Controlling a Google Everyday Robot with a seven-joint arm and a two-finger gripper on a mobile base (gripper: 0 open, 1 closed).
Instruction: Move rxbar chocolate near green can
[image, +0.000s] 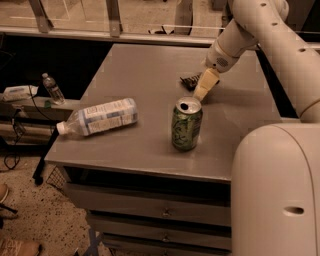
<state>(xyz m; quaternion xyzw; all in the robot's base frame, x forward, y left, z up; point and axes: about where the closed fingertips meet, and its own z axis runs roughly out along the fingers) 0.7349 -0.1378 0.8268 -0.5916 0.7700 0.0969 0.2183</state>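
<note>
Camera view: gripper (204, 86) is down at the table (135, 70) top, far right part. It's pale cream and tapers to a blunt tip pointing down-left. I can't tell if it's open or closed, but it doesn't have hold of anything.

Right at its left edge is the bar (190, 81), low on the table surface, touching the gripper or nearly so. It's small, flat and dark-wrapped, with a crinkled end.

Just in front of the gripper tip the can (186, 125) stands upright, near the bar but apart from it. Green with pale swirls, silver top, opening visible.

Further left the bottle (102, 116) lies on its side. Clear plastic, white label, cap end toward the left edge.

Table top is flat, matte, grey-brown, with drawers (150, 207) under it.
</note>
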